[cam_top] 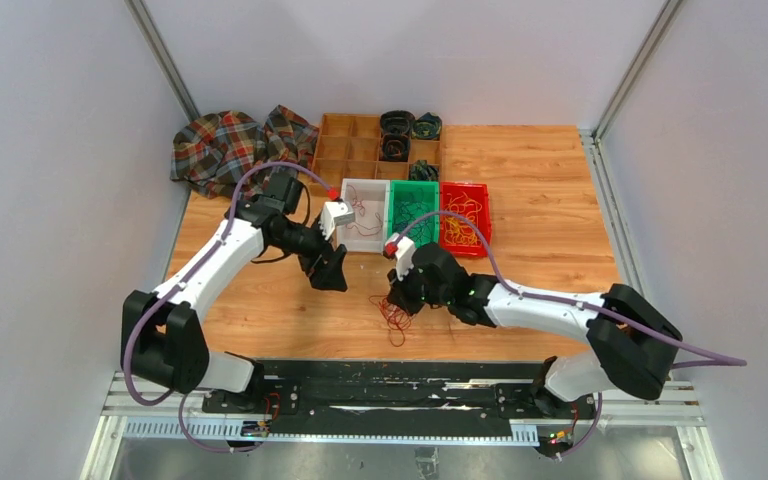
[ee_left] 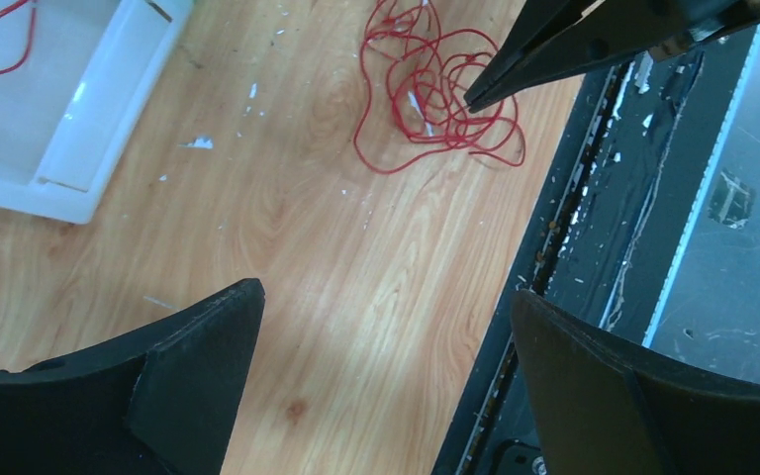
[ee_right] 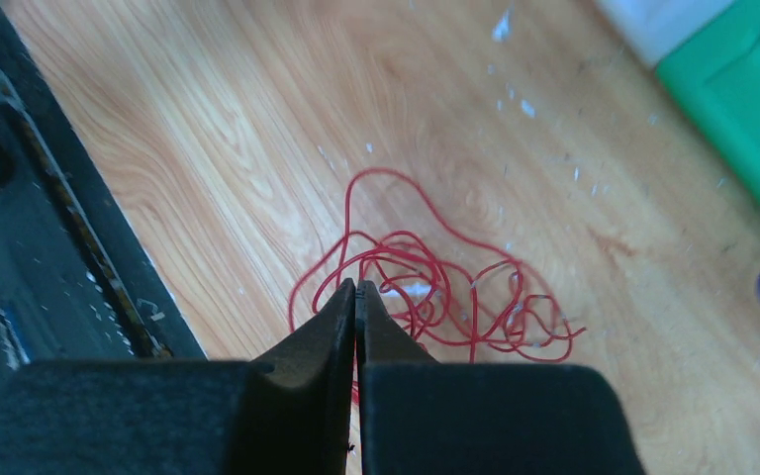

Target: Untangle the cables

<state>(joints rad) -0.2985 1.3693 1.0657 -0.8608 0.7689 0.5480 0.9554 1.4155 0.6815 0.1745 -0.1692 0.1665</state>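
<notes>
A tangle of thin red cables (cam_top: 394, 318) lies on the wooden table near its front edge; it also shows in the left wrist view (ee_left: 435, 89) and the right wrist view (ee_right: 455, 297). My right gripper (ee_right: 355, 287) is shut, its tips over the tangle with a red strand showing in the slit between the fingers. It appears in the top view (cam_top: 397, 300) and the left wrist view (ee_left: 470, 99). My left gripper (ee_left: 386, 292) is open and empty, hovering left of the tangle (cam_top: 328, 272).
A white bin (cam_top: 352, 240) holding a red strand, a green bin (cam_top: 394, 205) and a red bin (cam_top: 465, 188) with yellow cables stand behind. A wooden organiser (cam_top: 335, 150) and plaid cloth (cam_top: 230, 145) lie at the back. A black rail (cam_top: 390, 375) runs along the front edge.
</notes>
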